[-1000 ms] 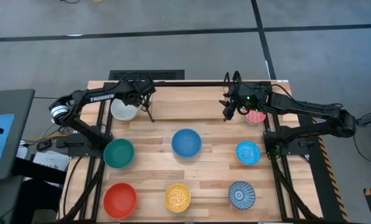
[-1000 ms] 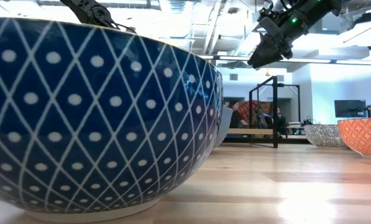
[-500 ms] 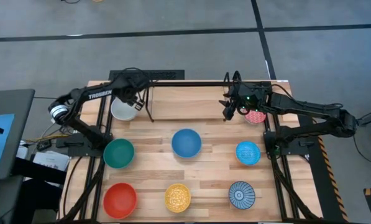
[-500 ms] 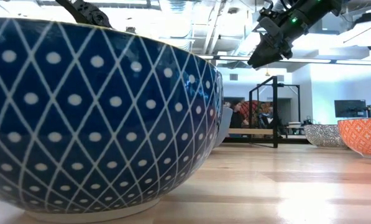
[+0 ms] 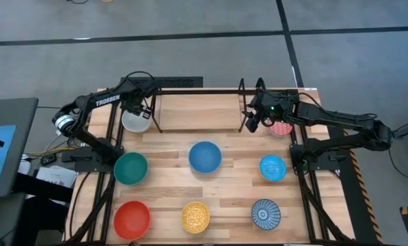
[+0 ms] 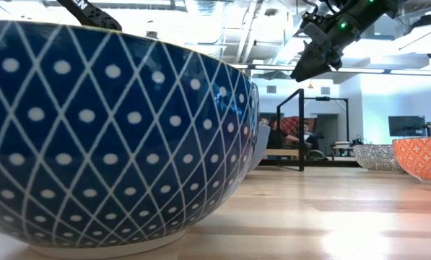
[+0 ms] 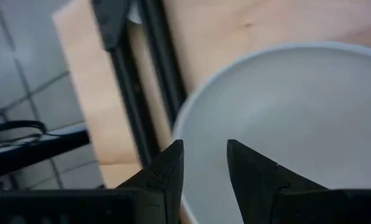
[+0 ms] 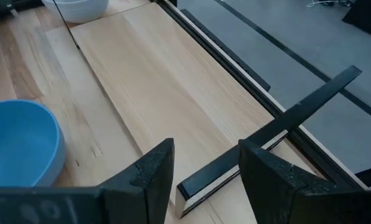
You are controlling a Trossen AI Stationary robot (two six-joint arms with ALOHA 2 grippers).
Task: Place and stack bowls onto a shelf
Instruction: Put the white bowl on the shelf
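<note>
The shelf (image 5: 200, 111), a light-wood board with a black wire frame, stands at the table's far middle. A white bowl (image 5: 135, 123) sits on the table at its left end and a red-pink patterned bowl (image 5: 283, 128) at its right end. My left gripper (image 5: 141, 108) is open above the white bowl's rim (image 7: 191, 112); I cannot tell whether it touches. My right gripper (image 5: 251, 123) is open at the shelf's right end. In the right wrist view its fingers (image 8: 205, 174) stand on either side of a black frame bar (image 8: 297, 109) without visibly touching it.
On the table nearer the front stand the green bowl (image 5: 130, 168), plain blue bowl (image 5: 205, 156), speckled light blue bowl (image 5: 273, 167), red bowl (image 5: 132, 219), yellow patterned bowl (image 5: 195, 216) and blue-white patterned bowl (image 5: 266, 213). Bare wood lies between them.
My left gripper has gone toward the table's left edge, from the shelf's left end to above the white bowl. The shelf has shifted a little toward the table's left; its black end frame stands farther left in the low view.
</note>
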